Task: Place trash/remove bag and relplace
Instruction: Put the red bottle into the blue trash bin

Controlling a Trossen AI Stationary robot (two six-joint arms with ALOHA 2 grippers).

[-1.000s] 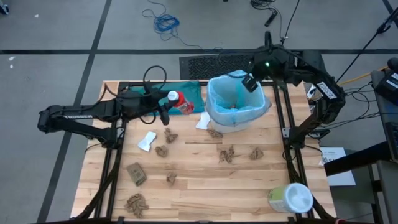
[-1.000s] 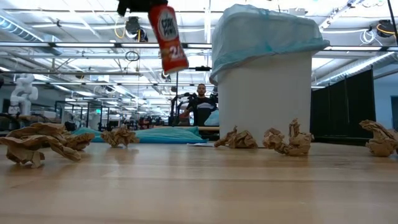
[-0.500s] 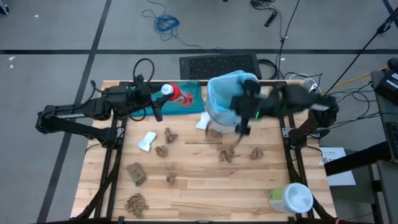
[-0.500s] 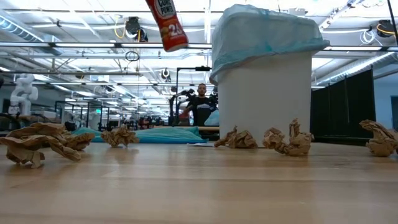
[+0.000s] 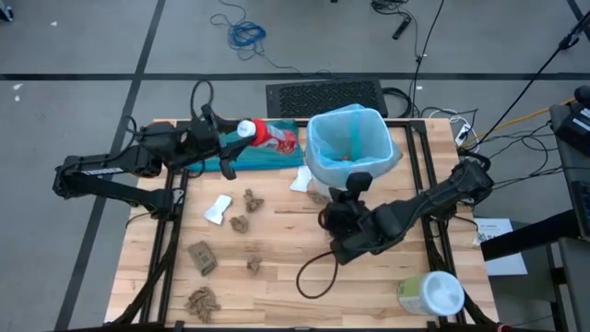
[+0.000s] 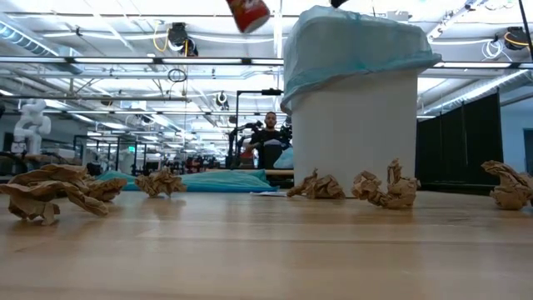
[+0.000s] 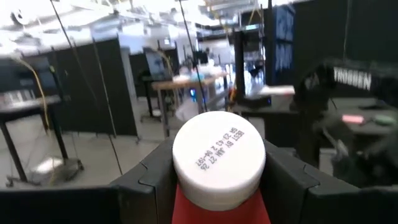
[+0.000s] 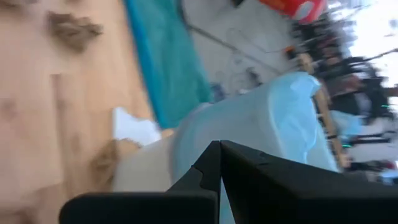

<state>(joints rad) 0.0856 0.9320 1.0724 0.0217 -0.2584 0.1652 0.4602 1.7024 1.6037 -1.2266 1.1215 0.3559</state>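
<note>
A small red bottle (image 5: 273,136) with a white cap (image 7: 219,155) hangs high over the far left of the table, above a teal-green bag (image 5: 241,164). My left gripper (image 5: 232,148) is shut on it. To its right stands the white bin (image 6: 354,117), lined with the light-blue bag (image 5: 352,148). Brown paper wads (image 5: 252,199) and white scraps (image 5: 218,208) lie scattered on the wood. My right gripper (image 8: 219,149) is shut and empty, in the air just on the near side of the bin (image 5: 356,184). My left gripper pinches the bottle's red body just under the cap (image 7: 217,208) between its two fingers (image 7: 149,183), one on each side. The fingers come about level from the table's left and lie along the bottle. Its cap points back at the wrist, its bottom (image 6: 248,12) toward the bin. It is lifted clear.
A white-and-green wipes tub (image 5: 430,295) stands at the near right corner. A black cable loop (image 5: 318,275) from my right arm hangs over the table's middle. More wads lie at the near left (image 5: 201,302) and by the bin's foot (image 6: 387,187). A person stands far behind the table (image 6: 268,142).
My left gripper has risen with the bottle, which now shows only its bottom at the top of the low view. My right arm has swung from behind the bin, across it, toward the near edge and down to the table's middle, rolling as it went.
</note>
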